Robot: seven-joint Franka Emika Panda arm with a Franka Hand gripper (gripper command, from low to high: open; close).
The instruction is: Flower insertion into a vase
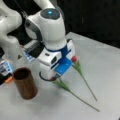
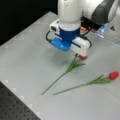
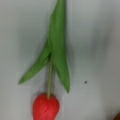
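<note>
Two red tulips with green stems and leaves lie flat on the grey table. The gripper [image 1: 55, 72] [image 2: 72, 48] hangs low over the head of one flower [image 1: 62, 85] [image 2: 71, 67], which fills the wrist view [image 3: 51, 75]; its red head [image 3: 46, 108] sits at the bottom there. Nothing is lifted. The other flower [image 1: 80, 68] [image 2: 100, 80] lies beside it, apart from the gripper. The brown wood-grained vase [image 1: 25, 83] stands upright and empty at a front view's left, close to the gripper.
The grey table [image 1: 100, 62] [image 2: 25, 57] ends in a dark perforated surface [image 2: 15, 107] at a front view's bottom left. The white arm base [image 1: 10, 37] and small coloured items [image 1: 6, 68] stand behind the vase.
</note>
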